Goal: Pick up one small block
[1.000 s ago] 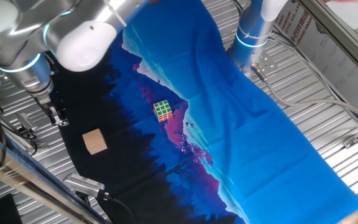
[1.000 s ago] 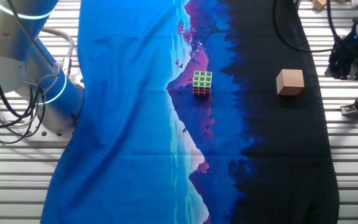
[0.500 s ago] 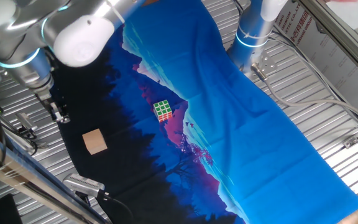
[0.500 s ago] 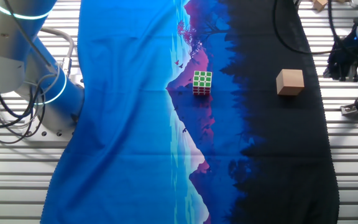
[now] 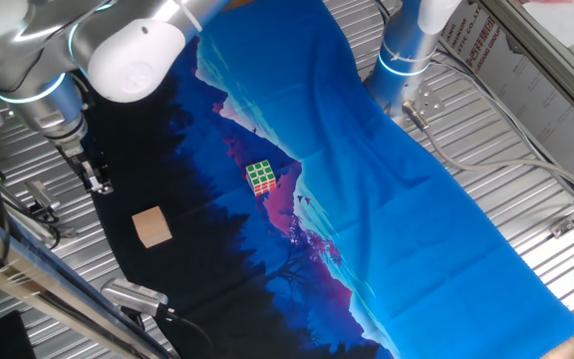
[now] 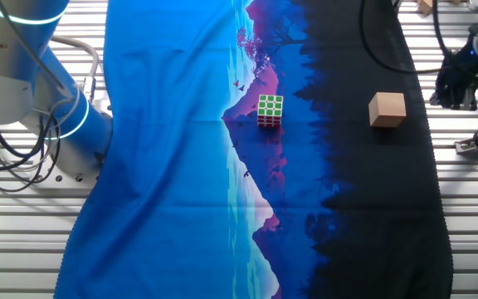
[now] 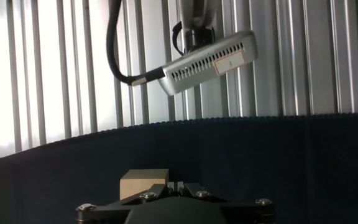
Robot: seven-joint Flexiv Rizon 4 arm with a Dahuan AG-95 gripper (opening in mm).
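Since a second ago we see our gripper (image 5: 95, 182) has shifted slightly up and away from the wooden block (image 5: 151, 226), which lies apart from it on the dark end of the soft cloth (image 5: 387, 189). Our fingers look pressed together, holding nothing. Farther off sits a green-and-white puzzle cube (image 5: 261, 178); ribbed metal table (image 5: 526, 229) surrounds everything.

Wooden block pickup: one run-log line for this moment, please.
gripper: off the block, state unclear | wooden block: untouched on black cloth | puzzle cube: apart
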